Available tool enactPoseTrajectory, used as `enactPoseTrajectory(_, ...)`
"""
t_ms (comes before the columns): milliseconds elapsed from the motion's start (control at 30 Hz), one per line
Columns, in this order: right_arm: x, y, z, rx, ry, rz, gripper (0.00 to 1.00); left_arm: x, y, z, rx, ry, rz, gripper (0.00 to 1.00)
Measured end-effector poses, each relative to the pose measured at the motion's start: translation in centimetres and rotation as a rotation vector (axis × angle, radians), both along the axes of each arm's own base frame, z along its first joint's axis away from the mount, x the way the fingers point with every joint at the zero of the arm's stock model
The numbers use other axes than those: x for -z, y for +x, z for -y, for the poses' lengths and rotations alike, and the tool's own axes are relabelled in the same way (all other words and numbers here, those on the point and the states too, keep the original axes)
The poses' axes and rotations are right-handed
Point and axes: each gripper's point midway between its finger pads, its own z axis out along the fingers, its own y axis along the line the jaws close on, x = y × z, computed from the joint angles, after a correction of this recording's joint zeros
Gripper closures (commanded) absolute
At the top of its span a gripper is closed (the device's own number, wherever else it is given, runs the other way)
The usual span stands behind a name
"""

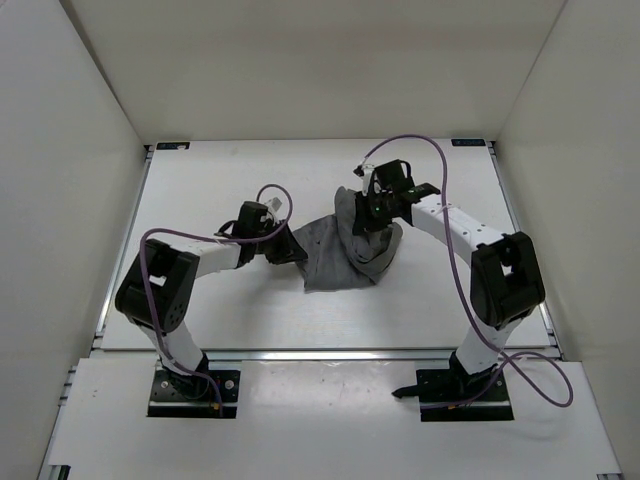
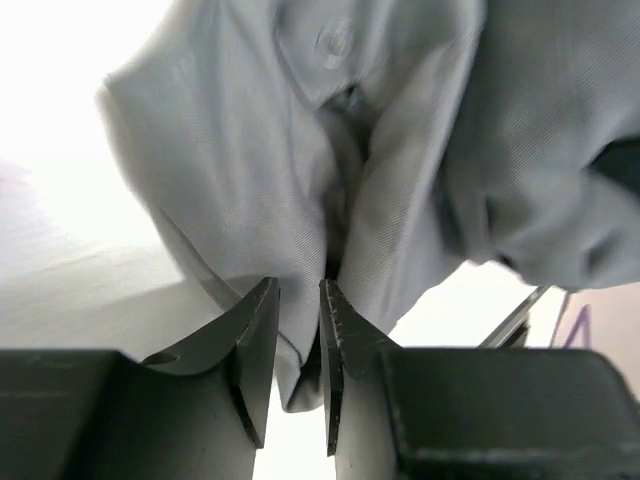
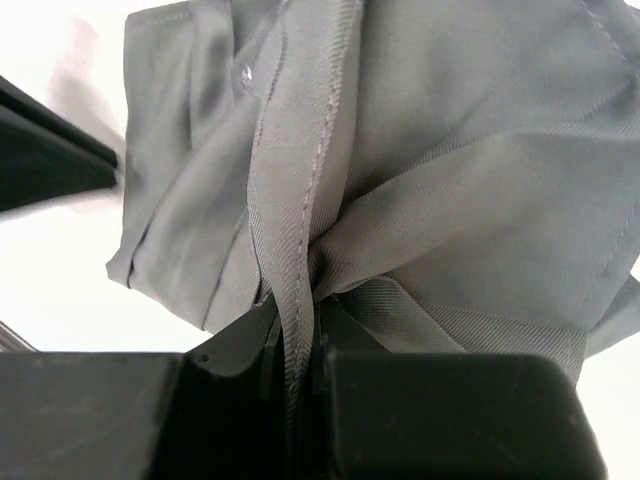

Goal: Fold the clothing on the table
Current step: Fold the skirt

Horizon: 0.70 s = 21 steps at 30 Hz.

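The grey clothing (image 1: pixel 335 262) lies bunched in the middle of the white table (image 1: pixel 220 180), its right part pulled up into a peak. My left gripper (image 1: pixel 290 248) is at its left edge. In the left wrist view a fold of the clothing (image 2: pixel 250 150) fills the narrow gap of the left gripper (image 2: pixel 298 285). A small button (image 2: pixel 335 42) shows on the cloth. My right gripper (image 1: pixel 372 215) holds the raised right part. In the right wrist view a stitched hem of the clothing (image 3: pixel 450 150) runs down into the right gripper (image 3: pixel 298 315), which is shut on it.
White walls (image 1: pixel 70 200) close in the table on three sides. A silver rail (image 1: pixel 320 353) runs along the front edge. Purple cables (image 1: pixel 440 160) loop off both arms. A dark part of the left arm (image 3: pixel 40 150) shows at the left of the right wrist view.
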Motion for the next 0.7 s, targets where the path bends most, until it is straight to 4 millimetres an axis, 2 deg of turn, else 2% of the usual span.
enactPoseTrajectory(200, 0.6, 0.0, -2.9, -0.058, -0.007, -0.022, 1.00, 3.4, -2.1, 1.9, 0.078, 0.042, -0.082, 0.67)
enactPoseTrajectory(267, 1.0, -0.4, -4.0, -0.081, -0.006, -0.038, 0.99, 3.4, -2.2, 2.5, 0.099, 0.026, -0.086, 0.68)
enactPoseTrajectory(333, 1.5, -1.0, -4.8, -0.099, 0.000, -0.058, 0.83, 3.4, -2.2, 2.5, 0.101, 0.026, -0.083, 0.67)
enactPoseTrajectory(367, 1.7, -1.3, -5.1, -0.105, 0.007, -0.070, 0.64, 3.4, -2.1, 2.5, 0.101, 0.027, -0.083, 0.67)
enactPoseTrajectory(400, 1.7, -1.6, -5.5, -0.107, 0.016, -0.083, 0.51, 3.4, -2.1, 2.4, 0.100, 0.027, -0.082, 0.67)
enactPoseTrajectory(433, 1.7, -1.8, -5.7, -0.113, 0.023, -0.092, 0.46, 3.4, -2.0, 2.3, 0.099, 0.027, -0.082, 0.68)
enactPoseTrajectory(467, 1.6, -2.0, -5.9, -0.118, 0.034, -0.099, 0.34, 3.4, -1.9, 2.2, 0.097, 0.026, -0.081, 0.67)
enactPoseTrajectory(533, 1.2, -2.1, -6.3, -0.123, 0.060, -0.107, 0.24, 3.4, -1.6, 1.7, 0.087, 0.025, -0.081, 0.67)
enactPoseTrajectory(633, 0.1, -2.1, -6.6, -0.119, 0.107, -0.109, 0.23, 3.3, -0.9, 0.8, 0.067, 0.026, -0.081, 0.67)
enactPoseTrajectory(700, -1.5, -1.8, -6.5, -0.106, 0.145, -0.087, 0.24, 3.3, -0.5, 0.2, 0.051, 0.028, -0.082, 0.66)
